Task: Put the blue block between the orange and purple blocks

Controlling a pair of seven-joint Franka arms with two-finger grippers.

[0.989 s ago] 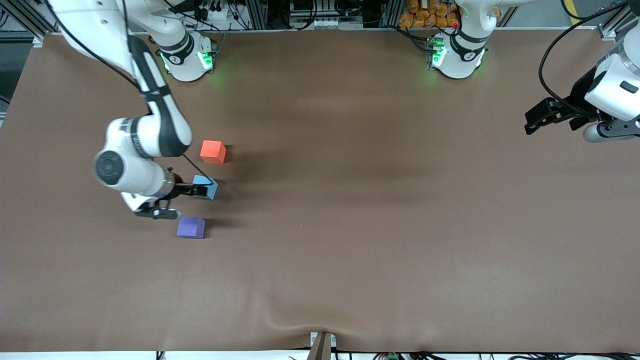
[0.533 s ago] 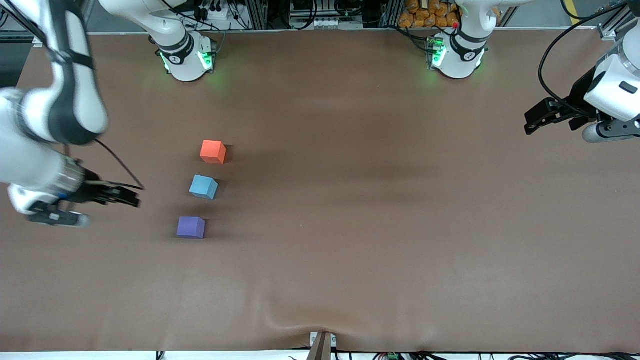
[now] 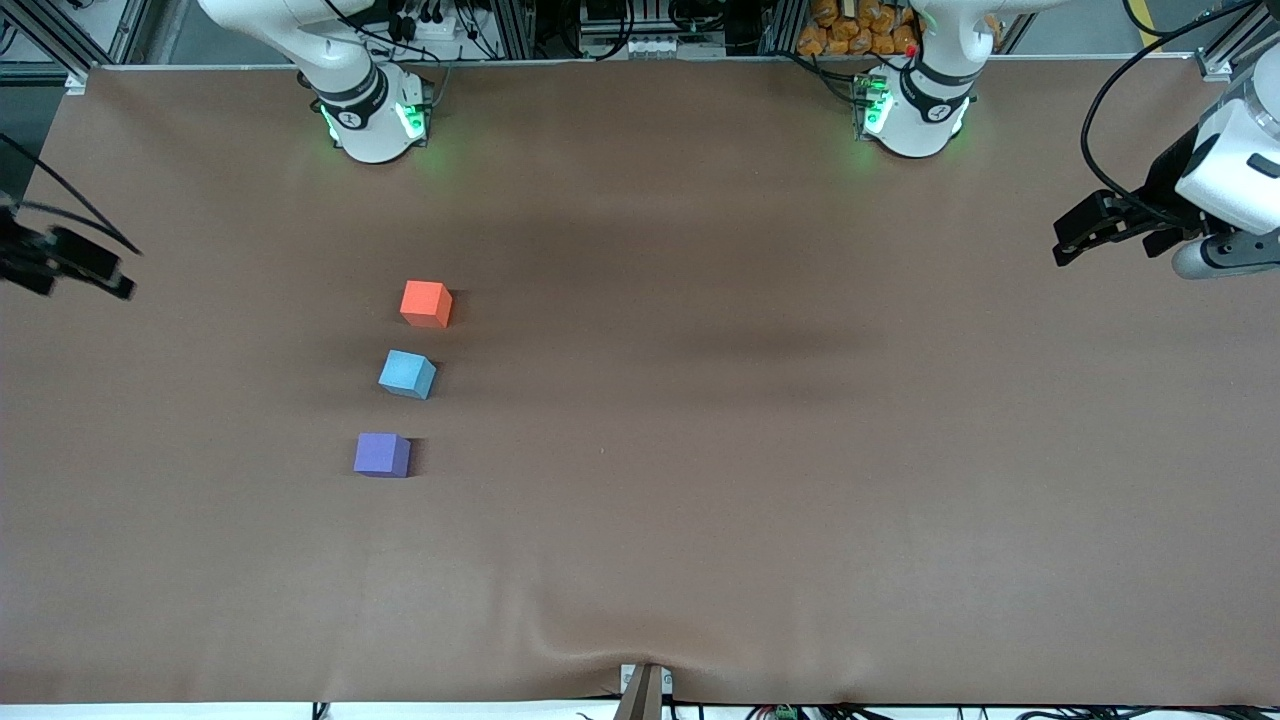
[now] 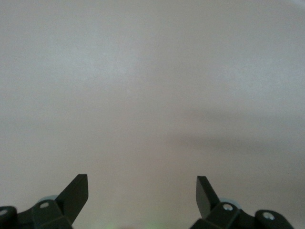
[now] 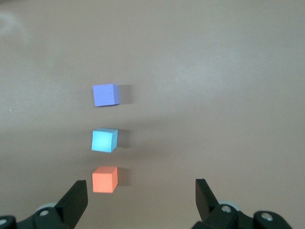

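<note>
The blue block (image 3: 406, 374) rests on the brown table, in line between the orange block (image 3: 425, 303) and the purple block (image 3: 381, 454), apart from both. All three also show in the right wrist view: purple (image 5: 105, 94), blue (image 5: 104, 140), orange (image 5: 105, 179). My right gripper (image 3: 80, 268) is open and empty, up over the table's edge at the right arm's end, well clear of the blocks; in its wrist view (image 5: 141, 198) the jaws stand wide. My left gripper (image 3: 1075, 235) is open and empty and waits over the left arm's end; its wrist view (image 4: 142, 193) shows bare table.
The two arm bases (image 3: 370, 120) (image 3: 915, 115) stand at the table's back edge. A small bracket (image 3: 645, 690) sits at the front edge. The tablecloth (image 3: 700, 450) is slightly rippled near the front.
My right gripper has let go of the blue block and pulled away toward the right arm's end of the table. The blue block stays between the other two. The left arm barely moved.
</note>
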